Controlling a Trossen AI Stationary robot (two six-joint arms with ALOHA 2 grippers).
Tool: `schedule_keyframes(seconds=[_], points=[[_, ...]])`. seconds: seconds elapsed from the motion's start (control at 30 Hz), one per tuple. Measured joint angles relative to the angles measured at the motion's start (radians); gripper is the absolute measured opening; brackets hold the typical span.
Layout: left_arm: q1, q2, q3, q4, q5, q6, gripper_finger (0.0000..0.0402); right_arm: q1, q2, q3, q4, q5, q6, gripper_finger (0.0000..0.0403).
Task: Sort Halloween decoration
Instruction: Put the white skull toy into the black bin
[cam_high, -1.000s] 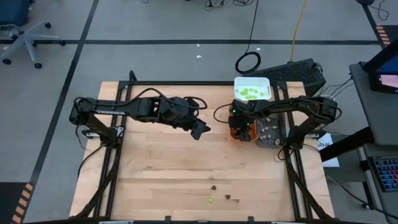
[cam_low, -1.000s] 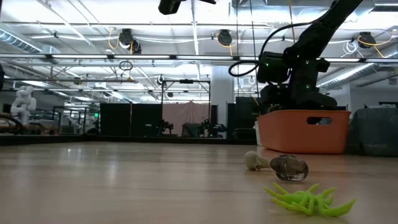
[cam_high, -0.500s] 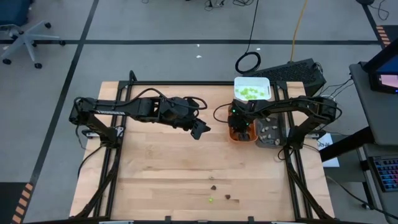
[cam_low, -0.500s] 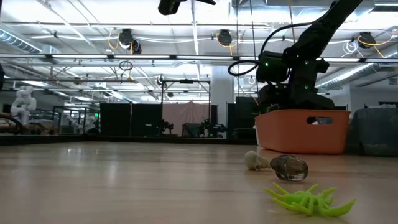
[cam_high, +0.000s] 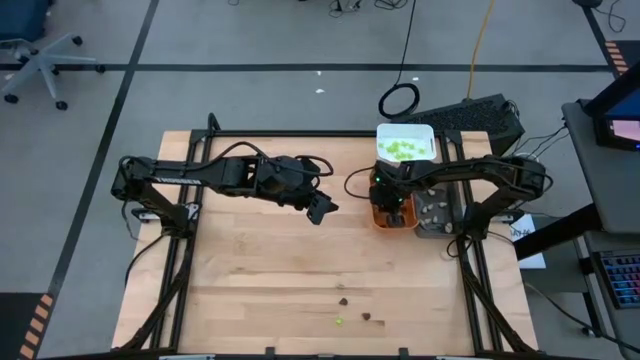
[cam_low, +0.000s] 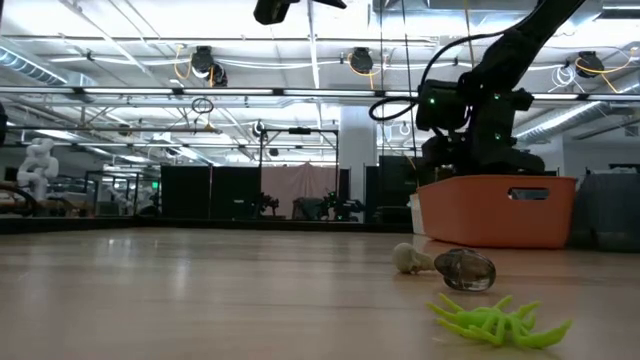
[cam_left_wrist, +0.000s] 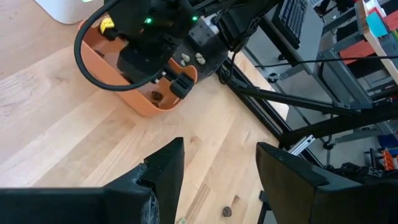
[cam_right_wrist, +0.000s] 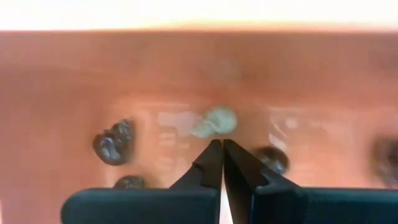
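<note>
My right gripper is shut and points down into the orange tray, its tips right beside a pale beige piece on the tray floor. Dark brown pieces lie around it. Lime-green pieces fill the white tray, and pale pieces lie in the grey tray. Near the table's front edge lie loose pieces of the Halloween decoration: a green one, a dark one and a pale one. My left gripper hangs open above mid-table, left of the orange tray. My right gripper's shut fingertips come from above, pointing down, and end at the pale piece's edge. Whether they touch it I cannot tell. Nothing sits between the fingers. The piece lies on the tray floor.
The three trays stand close together at the table's far right. Bare wood spreads across the middle and left of the table. A keyboard lies on a desk to the right of the table and a cable coil beyond the far edge.
The orange tray has shifted a little toward the table's right edge, with my right gripper staying inside it. My right arm has moved slightly along with it.
</note>
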Motion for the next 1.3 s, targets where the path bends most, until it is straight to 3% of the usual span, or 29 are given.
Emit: schedule_keyframes(seconds=[0.2,0.43,0.63,1.3], points=[[0.000,0.000,0.000,-0.003,0.000,0.000,0.0203,-0.001,-0.071,0.009,-0.061,0.039,0.029,0.0024],[0.000,0.000,0.000,-0.003,-0.021,0.000,0.0203,-0.001,-0.121,0.007,0.034,-0.013,0.108,0.0106],[0.000,0.000,0.000,-0.002,-0.023,-0.001,0.0203,0.000,-0.068,0.002,0.050,-0.015,0.124,0.0156],[0.000,0.000,0.000,-0.002,-0.026,0.003,0.0203,0.000,-0.026,-0.033,0.093,-0.016,0.110,0.0165]])
